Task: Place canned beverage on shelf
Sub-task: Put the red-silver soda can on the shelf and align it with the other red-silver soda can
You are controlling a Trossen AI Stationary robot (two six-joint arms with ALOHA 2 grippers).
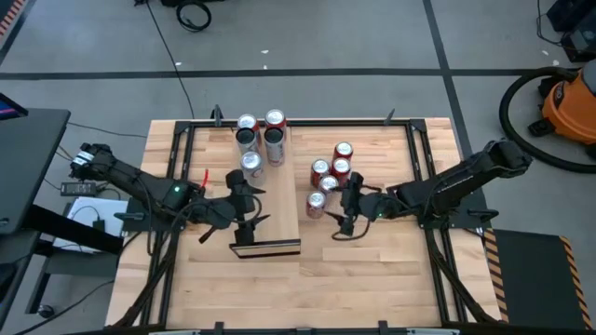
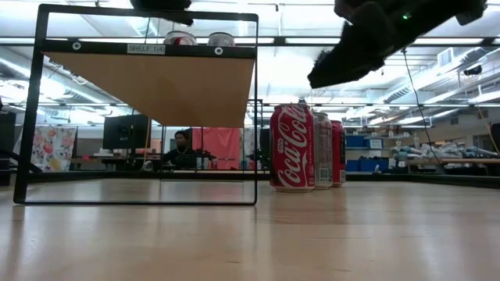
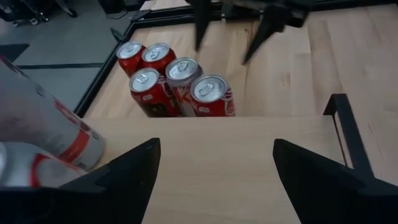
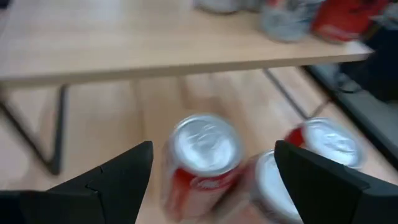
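Observation:
The shelf [image 1: 276, 209] is a long pale wood board on a black frame, standing on the table. Several silver-topped cans [image 1: 260, 140] stand on its far end. Several red cola cans [image 1: 331, 172] stand on the tabletop to its right. My left gripper [image 1: 251, 200] hovers open and empty over the shelf's middle, as the left wrist view [image 3: 216, 146] also shows. My right gripper [image 1: 344, 207] is open and empty above the nearest red can [image 4: 202, 155]. In the right wrist view [image 4: 212, 149] its fingers stand to either side of that can without touching it.
The shelf's near half [image 3: 230, 168] is bare wood. In the low view the shelf top [image 2: 148, 82] stands high on its black frame, with the red cans [image 2: 293, 147] to its right. Black frame rails [image 1: 419, 158] run along the table's sides. An orange vacuum [image 1: 568, 102] stands on the floor.

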